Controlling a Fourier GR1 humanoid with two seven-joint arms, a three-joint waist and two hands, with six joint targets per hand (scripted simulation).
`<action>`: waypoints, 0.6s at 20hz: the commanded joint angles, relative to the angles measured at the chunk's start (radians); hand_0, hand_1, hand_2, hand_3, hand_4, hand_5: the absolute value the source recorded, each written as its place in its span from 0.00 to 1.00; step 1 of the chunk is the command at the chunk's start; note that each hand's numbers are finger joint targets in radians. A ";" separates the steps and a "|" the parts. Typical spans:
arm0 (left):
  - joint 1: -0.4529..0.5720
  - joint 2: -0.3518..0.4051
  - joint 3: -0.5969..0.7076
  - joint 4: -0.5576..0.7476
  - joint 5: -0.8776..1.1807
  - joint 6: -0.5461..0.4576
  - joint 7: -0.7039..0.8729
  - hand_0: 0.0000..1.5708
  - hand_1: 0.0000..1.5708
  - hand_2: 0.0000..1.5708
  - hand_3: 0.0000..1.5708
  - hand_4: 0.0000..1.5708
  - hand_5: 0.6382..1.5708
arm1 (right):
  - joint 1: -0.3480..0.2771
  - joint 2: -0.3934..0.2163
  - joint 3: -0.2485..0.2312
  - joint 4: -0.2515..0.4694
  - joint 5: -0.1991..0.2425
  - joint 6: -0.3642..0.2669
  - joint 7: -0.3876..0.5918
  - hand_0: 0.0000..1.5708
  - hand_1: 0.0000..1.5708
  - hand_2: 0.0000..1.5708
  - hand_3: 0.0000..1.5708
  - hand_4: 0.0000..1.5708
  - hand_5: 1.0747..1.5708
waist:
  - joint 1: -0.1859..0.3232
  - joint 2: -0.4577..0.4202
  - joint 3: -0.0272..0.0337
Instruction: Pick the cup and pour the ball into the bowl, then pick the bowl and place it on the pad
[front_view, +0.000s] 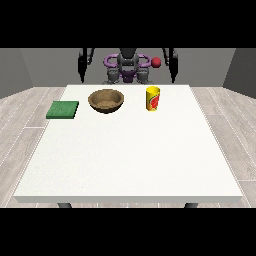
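White bench (125, 160) carries pad (63, 109), bowl (106, 100), cup (153, 99); step 1 unstarted: reach cup. Robot hand states: cannot tell.

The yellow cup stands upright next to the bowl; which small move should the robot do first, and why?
Probably reach the hand at the view's right toward the yellow cup. It stands untouched on the white table, right of the brown bowl, and no hand is over the table yet.

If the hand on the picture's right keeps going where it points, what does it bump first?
Probably nothing: that hand hangs pointing down beyond the far edge of the table, so only floor seems to lie below. The cup sits aside, though depth is unclear.
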 joint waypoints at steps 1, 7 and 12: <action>-0.007 0.015 0.005 -0.059 0.009 -0.005 0.033 0.00 0.00 0.00 0.00 0.00 0.99 | -0.004 -0.025 -0.008 -0.059 -0.001 0.004 0.034 0.00 0.00 0.00 0.00 0.00 1.00 | -0.002 -0.147 0.0086; -0.100 0.000 0.109 -0.142 0.180 -0.015 0.175 0.00 0.00 0.00 0.00 0.00 0.99 | -0.005 -0.124 -0.151 -0.092 -0.188 0.130 0.066 0.00 0.00 0.00 0.00 0.00 1.00 | -0.033 -0.231 0.0200; -0.123 0.058 0.192 -0.160 0.248 -0.054 0.147 0.00 0.00 0.00 0.00 0.00 0.98 | -0.044 -0.166 -0.214 -0.138 -0.259 0.170 0.087 0.00 0.00 0.00 0.00 0.00 1.00 | -0.025 -0.129 0.0181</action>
